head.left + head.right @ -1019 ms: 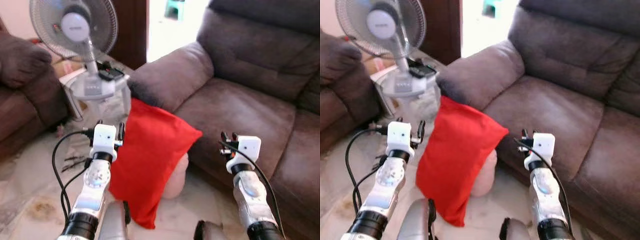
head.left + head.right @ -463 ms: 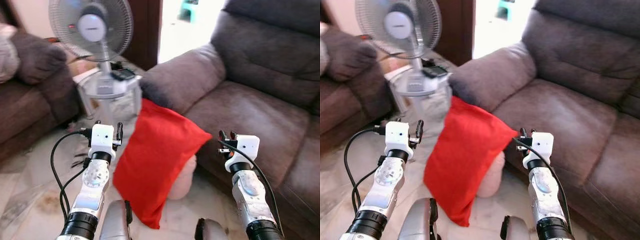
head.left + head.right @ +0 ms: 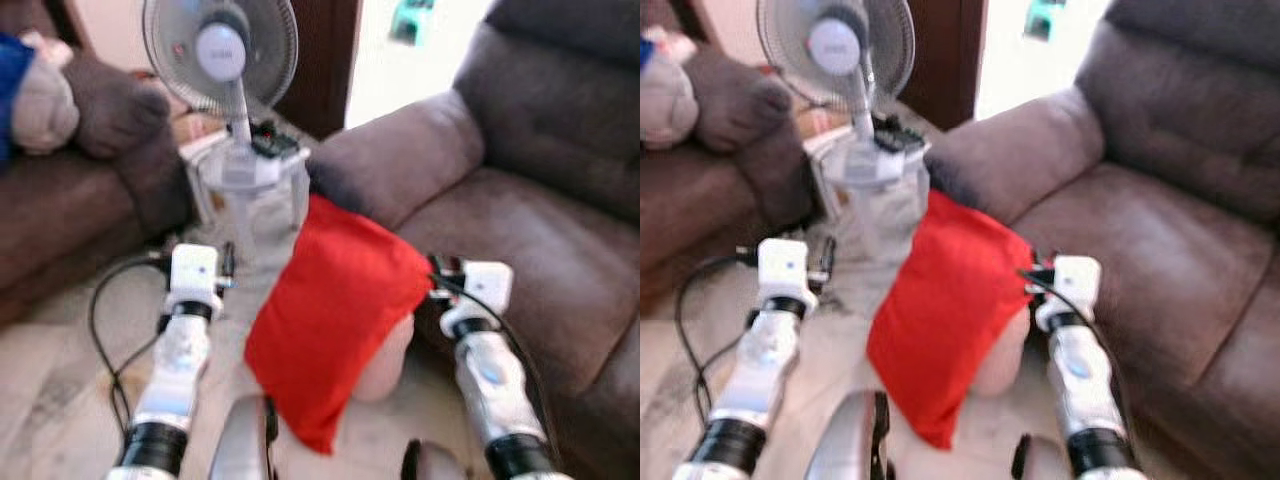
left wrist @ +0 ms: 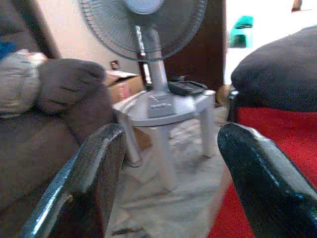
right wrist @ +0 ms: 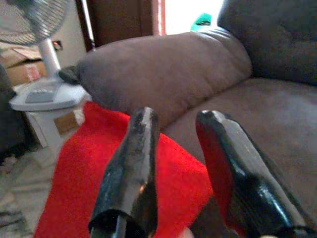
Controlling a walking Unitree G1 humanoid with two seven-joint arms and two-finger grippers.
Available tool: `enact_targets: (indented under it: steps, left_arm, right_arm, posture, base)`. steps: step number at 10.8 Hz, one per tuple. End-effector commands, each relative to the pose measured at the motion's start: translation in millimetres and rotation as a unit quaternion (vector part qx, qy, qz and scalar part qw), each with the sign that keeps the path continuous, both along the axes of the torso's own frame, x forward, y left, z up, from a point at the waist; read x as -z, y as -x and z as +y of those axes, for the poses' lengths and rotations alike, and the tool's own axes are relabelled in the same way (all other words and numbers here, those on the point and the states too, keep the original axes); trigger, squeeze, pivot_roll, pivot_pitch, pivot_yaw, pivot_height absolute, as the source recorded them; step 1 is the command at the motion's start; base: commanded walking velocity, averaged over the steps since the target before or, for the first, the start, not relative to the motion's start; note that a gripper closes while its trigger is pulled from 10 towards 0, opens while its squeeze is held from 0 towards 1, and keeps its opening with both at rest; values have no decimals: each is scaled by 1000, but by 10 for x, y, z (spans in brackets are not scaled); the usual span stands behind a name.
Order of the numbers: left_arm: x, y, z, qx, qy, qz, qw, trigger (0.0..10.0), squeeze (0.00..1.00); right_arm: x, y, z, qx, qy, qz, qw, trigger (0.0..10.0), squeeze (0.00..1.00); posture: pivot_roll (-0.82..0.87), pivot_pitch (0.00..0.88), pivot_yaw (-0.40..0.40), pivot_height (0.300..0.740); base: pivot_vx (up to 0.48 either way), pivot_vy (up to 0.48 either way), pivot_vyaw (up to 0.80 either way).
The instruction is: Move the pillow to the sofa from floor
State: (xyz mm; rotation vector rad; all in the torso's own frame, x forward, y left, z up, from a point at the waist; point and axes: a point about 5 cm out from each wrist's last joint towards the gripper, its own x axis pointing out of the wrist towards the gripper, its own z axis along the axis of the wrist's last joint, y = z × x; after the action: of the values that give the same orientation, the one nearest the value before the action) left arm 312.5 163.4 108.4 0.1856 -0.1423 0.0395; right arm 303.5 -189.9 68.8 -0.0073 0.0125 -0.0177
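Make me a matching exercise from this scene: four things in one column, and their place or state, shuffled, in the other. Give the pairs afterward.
Things:
1. red pillow
2. fan
3. left end effector
4. right end effector

Places or states:
A. standing on a small white table
B. open, beside the pillow's left edge, holding nothing
C. leaning upright on the floor against the sofa front
D. open, next to the pillow's upper right corner

Pairs: 1-C, 2-A, 3-B, 4-D
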Motion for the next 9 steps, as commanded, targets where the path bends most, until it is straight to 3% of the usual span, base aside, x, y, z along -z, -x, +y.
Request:
enact_targets:
  steps: [1, 3, 4, 5, 9]
  left_arm:
    - [-16, -22, -16, 4, -6, 1, 1000, 10000, 0]
    - [-16, -25, -14, 3, -5, 2, 1000, 10000, 0]
    - [-12, -23, -15, 2, -5, 2, 1000, 10000, 0]
    - [-10, -22, -17, 2, -5, 3, 1000, 10000, 0]
    - [-3, -20, -20, 3, -4, 5, 1000, 10000, 0]
  right_arm:
    - [1, 1, -28, 7, -5, 1, 1000, 10000, 0]
    - [7, 0, 9, -9, 11, 3, 1000, 10000, 0]
    - [-9, 3, 39, -21, 25, -4, 999, 10000, 0]
    - [-4, 6, 32, -17, 16, -3, 1000, 10000, 0]
    - [-7, 7, -27, -1, 1, -3, 1000, 10000, 0]
  posture:
    - [46, 0, -45, 589]
    - [46, 0, -45, 589]
    - [47, 0, -47, 589]
    - [47, 0, -48, 589]
    - [45, 0, -48, 589]
  base:
    - [251, 0, 0]
    - [264, 0, 0]
    - [274, 0, 800]
    - [274, 0, 681]
    - [277, 0, 0]
